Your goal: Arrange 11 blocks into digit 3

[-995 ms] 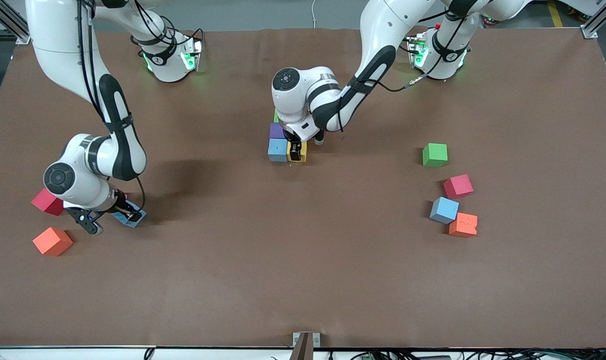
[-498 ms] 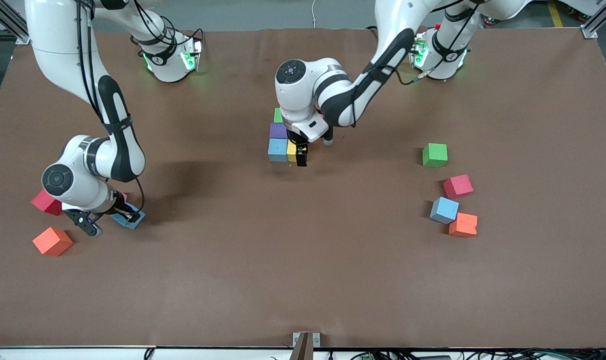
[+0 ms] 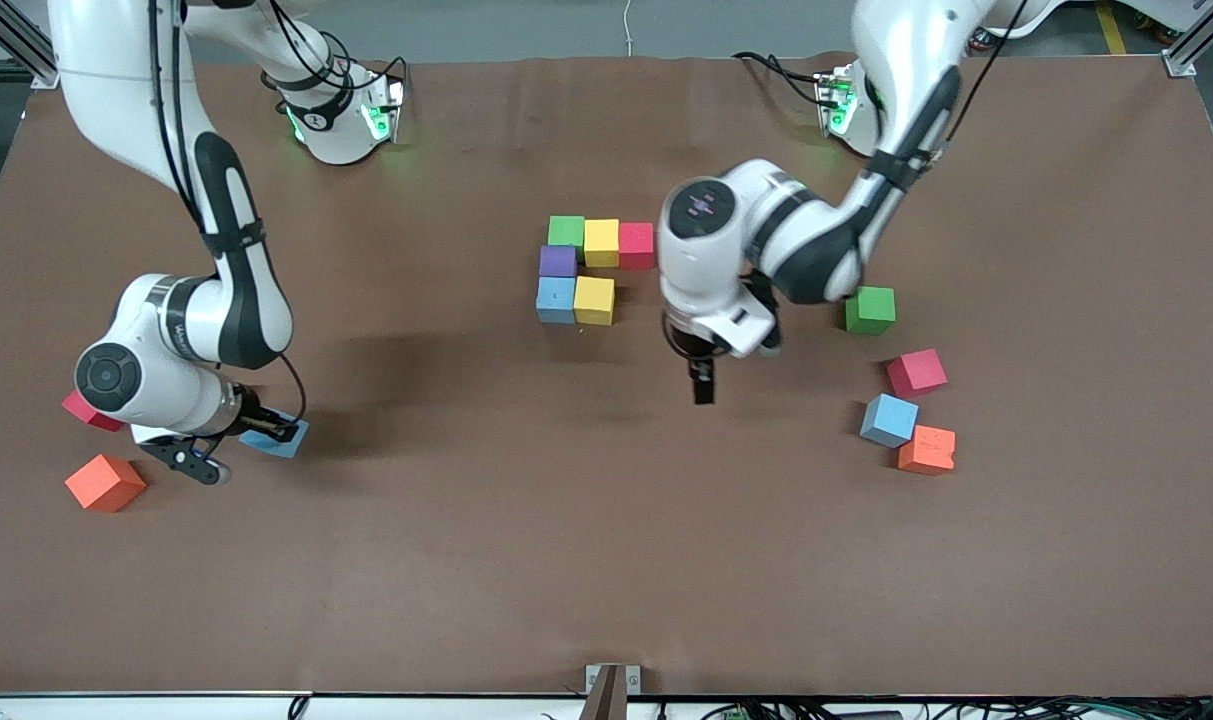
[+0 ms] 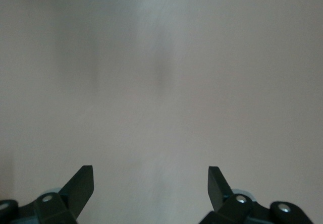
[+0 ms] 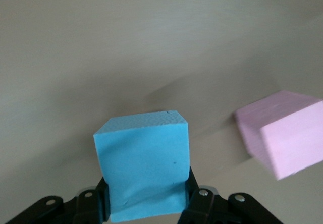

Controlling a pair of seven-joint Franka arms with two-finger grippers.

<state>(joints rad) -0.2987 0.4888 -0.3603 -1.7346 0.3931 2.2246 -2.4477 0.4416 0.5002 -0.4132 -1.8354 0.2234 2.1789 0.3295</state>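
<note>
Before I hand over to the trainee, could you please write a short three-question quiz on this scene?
1. True or false: the right arm's jaws hold a yellow block.
2. How many blocks touch in the unfinished figure mid-table?
3. The left arm's jaws are: A) open over bare table; B) shut on a green block; C) resting on the figure.
Key: 1 false, they grip a light blue block; 2 six; 3 A.
</note>
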